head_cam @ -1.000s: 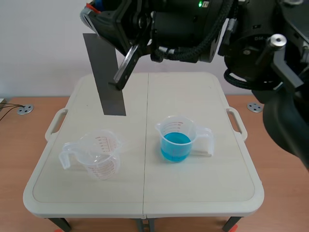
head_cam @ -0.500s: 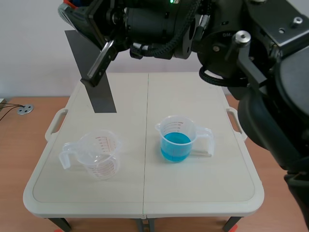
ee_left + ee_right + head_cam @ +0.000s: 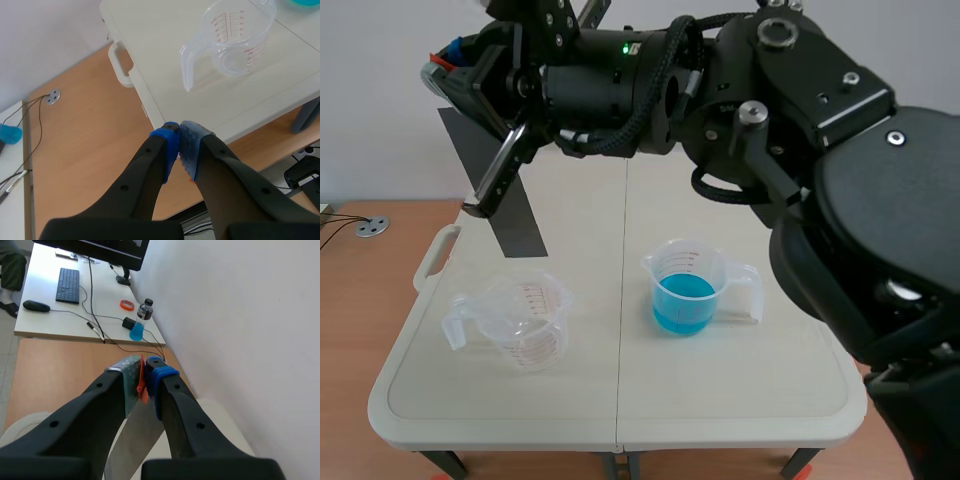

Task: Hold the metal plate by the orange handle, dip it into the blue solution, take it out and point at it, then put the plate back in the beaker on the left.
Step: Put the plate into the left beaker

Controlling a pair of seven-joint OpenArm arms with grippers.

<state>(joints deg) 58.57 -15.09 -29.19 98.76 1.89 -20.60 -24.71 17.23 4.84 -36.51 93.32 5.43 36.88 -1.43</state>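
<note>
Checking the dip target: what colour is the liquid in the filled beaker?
The liquid is bright blue; the scene view shows it best.

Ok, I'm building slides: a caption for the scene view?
Right gripper holds the tilted metal plate above the empty beaker; the beaker of blue solution stands beside.

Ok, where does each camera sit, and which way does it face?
Scene view: between the arms, facing across the table; right arm shows.
Left wrist: looks down past the left gripper at the clear beaker.
Right wrist: past the right gripper holding the metal plate, toward a wall.
First two share the beaker.
</note>
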